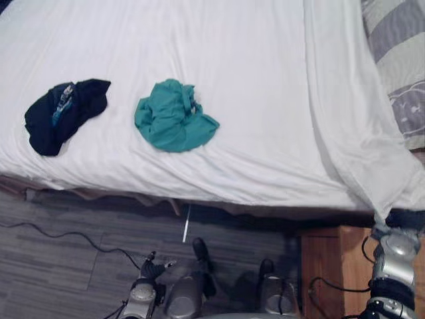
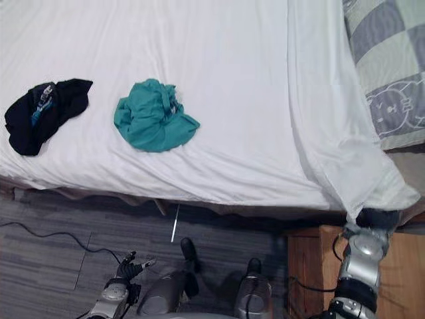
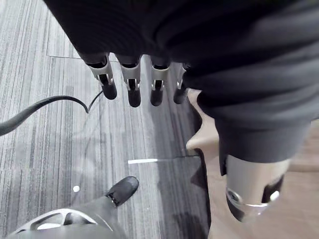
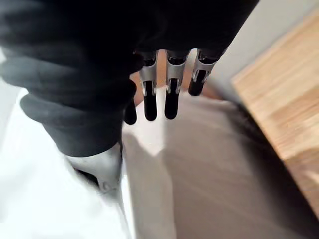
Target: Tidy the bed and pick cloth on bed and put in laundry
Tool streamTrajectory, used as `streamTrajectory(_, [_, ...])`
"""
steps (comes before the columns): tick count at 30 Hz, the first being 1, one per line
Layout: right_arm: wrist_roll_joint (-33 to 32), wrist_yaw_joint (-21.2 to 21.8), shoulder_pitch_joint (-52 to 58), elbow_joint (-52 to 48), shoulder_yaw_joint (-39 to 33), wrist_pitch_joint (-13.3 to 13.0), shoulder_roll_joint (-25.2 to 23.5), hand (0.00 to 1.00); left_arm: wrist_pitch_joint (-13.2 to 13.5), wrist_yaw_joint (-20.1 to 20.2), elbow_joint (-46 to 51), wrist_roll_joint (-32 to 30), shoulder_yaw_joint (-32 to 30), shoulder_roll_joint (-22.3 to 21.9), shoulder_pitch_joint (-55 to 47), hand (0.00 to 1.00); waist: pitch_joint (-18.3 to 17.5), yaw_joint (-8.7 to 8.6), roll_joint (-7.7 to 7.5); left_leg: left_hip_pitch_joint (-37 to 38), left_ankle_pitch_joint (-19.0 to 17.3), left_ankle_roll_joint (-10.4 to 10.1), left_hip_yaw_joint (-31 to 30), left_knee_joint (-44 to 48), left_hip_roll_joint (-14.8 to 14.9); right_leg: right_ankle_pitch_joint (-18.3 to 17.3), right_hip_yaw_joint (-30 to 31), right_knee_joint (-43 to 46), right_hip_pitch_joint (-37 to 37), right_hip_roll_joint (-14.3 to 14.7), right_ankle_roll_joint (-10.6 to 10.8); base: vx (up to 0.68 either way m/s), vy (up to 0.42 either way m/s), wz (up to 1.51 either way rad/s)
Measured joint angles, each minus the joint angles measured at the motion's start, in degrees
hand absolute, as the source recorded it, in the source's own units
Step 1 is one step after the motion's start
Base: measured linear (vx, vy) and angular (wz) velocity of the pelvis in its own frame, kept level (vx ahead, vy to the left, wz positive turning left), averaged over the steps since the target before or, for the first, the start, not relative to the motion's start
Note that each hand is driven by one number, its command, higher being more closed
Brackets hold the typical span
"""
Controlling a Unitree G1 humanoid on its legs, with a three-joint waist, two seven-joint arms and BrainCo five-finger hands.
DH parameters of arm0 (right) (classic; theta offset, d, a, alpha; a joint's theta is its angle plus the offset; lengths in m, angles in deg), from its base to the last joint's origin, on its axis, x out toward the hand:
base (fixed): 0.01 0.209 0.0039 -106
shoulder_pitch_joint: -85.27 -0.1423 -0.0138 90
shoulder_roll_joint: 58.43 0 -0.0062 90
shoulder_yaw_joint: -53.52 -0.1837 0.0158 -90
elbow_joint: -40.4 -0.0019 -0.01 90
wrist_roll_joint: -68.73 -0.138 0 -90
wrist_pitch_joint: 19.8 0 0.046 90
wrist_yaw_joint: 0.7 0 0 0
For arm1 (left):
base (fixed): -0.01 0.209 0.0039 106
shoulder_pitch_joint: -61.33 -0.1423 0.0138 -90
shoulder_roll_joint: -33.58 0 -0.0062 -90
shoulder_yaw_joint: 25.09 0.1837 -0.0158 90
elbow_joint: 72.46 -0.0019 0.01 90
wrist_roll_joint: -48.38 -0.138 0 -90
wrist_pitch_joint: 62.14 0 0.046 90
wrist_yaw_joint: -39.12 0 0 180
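Low over the floor, left hand with fingers straight and empty, right hand likewise straight, gripping nothing, just under the hanging corner of the sheet, teal cloth and black cloth apart on the bed, well beyond both hands

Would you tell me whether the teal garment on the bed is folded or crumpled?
Crumpled. The teal garment lies in a bunched heap on the white sheet, with irregular creases and no flat layers.
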Motion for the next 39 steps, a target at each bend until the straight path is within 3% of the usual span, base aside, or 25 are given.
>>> streamTrajectory(8, [0.3, -9.2, 4.2, -11.5, -9.2, 2.0, -2.5, 0.0, -0.8, 0.5, -1.3, -0.1, -2.1, -1.4, -2.3, 0.0, -3.0, -1.64, -0.15, 1.9, -0.8, -1.1, 0.9, -0.6, 1.1, 0.1, 1.3, -2.2, 1.7, 1.3, 0.1, -0.01, -0.028, -0.12])
streamTrajectory(9, [1.1, -10.8, 4.2, -13.1, -9.5, 2.0, -2.5, 1.0, -0.9, 0.4, -1.3, 0.0, -2.1, -1.4, -2.5, 0.0, -3.4, -1.59, -0.13, 1.8, -0.8, -1.1, 1.0, -0.6, 1.5, 0.4, 1.4, -2.9, 1.7, 1.5, -0.3, -0.04, -0.016, -0.11])
streamTrajectory(14, [2.1, -13.8, 1.2, -17.9, -7.4, 1.8, -0.6, 1.0, -1.1, 0.3, -1.7, 0.0, -1.9, -1.1, -2.6, 0.0, -3.8, -1.53, -0.17, 1.2, -0.7, -1.2, 0.6, -0.6, 1.6, 1.2, 1.7, -2.9, 1.3, 1.7, -0.6, 0.0, -0.002, -0.01])
streamTrajectory(19, [2.0, -10.2, -9.7, -14.5, 6.5, 0.4, 11.5, 1.0, -0.6, 0.4, -1.8, 0.2, -1.3, -0.4, -2.2, 0.0, -2.5, -1.14, 0.42, -3.4, -0.2, -1.9, -0.3, -0.5, 1.3, 1.7, 2.7, -0.3, -4.5, 1.6, -0.7, -0.04, 0.008, -0.01])
streamTrajectory(22, [0.8, -7.2, -20.9, -10.1, 13.5, -1.6, 20.6, 1.0, -0.2, 0.4, -1.7, 0.8, 0.0, 0.4, -1.0, 0.0, 1.1, 0.28, 2.0, -6.3, -0.2, -1.9, -0.5, -0.2, 1.2, 1.5, 2.4, 2.6, -8.5, 1.2, -0.9, -0.07, -0.005, 0.16])
streamTrajectory(24, [-0.7, -5.6, -31.1, -5.9, 19.1, -2.9, 26.6, 1.0, 0.3, 0.4, -1.6, 2.3, 0.7, 0.9, -0.7, 0.0, 4.1, 0.83, 4.28, -9.1, -0.1, -2.0, -0.5, -0.2, 1.2, 1.2, 1.9, 4.8, -11.9, 0.6, -1.2, -0.07, -0.022, 0.22])
streamTrajectory(27, [-2.0, -4.7, -38.9, -1.3, 24.4, -3.1, 30.3, 1.0, 0.5, 0.3, -1.7, 4.0, 1.4, 1.1, -0.5, 0.0, 5.7, 2.51, 6.41, -13.0, 1.0, -2.6, -0.2, -0.1, 1.0, 0.4, 2.5, 8.5, -17.8, -0.2, -1.1, -0.06, -0.033, 0.06])
streamTrajectory(32, [-5.5, -4.8, -42.5, 6.4, 27.4, -3.3, 31.5, 1.0, 1.0, -0.8, -2.8, 6.0, 4.9, 1.0, 3.4, 0.0, 7.6, 3.63, 7.65, -21.9, 3.1, -1.0, 0.8, 6.5, 1.2, -1.8, 4.5, 16.6, -27.8, -1.8, -1.5, 0.0, -0.067, 0.05])
streamTrajectory(34, [-7.8, -4.9, -42.2, 7.0, 27.3, -3.6, 30.6, 1.0, 1.6, -1.2, -1.8, 7.0, 4.8, 0.3, 5.9, 0.0, 10.1, 3.71, 7.89, -26.9, -0.9, 2.3, 2.0, 15.6, 3.6, -2.9, 6.4, 20.5, -31.5, -2.0, -1.7, -0.02, -0.071, -0.17])
streamTrajectory(36, [-8.6, -4.8, -41.2, 5.7, 27.1, -5.3, 29.5, 1.0, 1.6, -1.9, -0.9, 7.8, 4.4, -0.2, 6.8, 0.0, 10.3, 3.73, 7.81, -29.9, -3.6, 2.4, 2.6, 21.1, 5.5, -3.7, 7.2, 22.5, -33.5, -1.7, -1.8, -0.03, -0.053, -0.29])
streamTrajectory(37, [-9.9, -4.6, -38.9, 2.2, 26.2, -7.1, 27.2, 1.0, 1.8, -2.2, 0.2, 8.1, 3.0, -0.2, 8.1, 0.0, 11.5, 3.43, 7.72, -31.3, -7.1, 2.1, 3.0, 27.1, 7.8, -4.8, 7.6, 25.2, -34.2, -1.4, -1.9, -0.04, -0.054, -0.31])
streamTrajectory(39, [-10.4, -4.6, -36.7, 0.5, 24.8, -7.9, 24.6, 1.0, 1.8, -2.3, 0.3, 8.1, 2.4, -0.1, 9.0, 0.0, 11.4, 3.31, 7.69, -31.7, -9.4, 1.7, 3.6, 30.1, 9.5, -5.8, 7.5, 26.2, -33.9, -1.0, -2.1, -0.05, -0.06, -0.18])
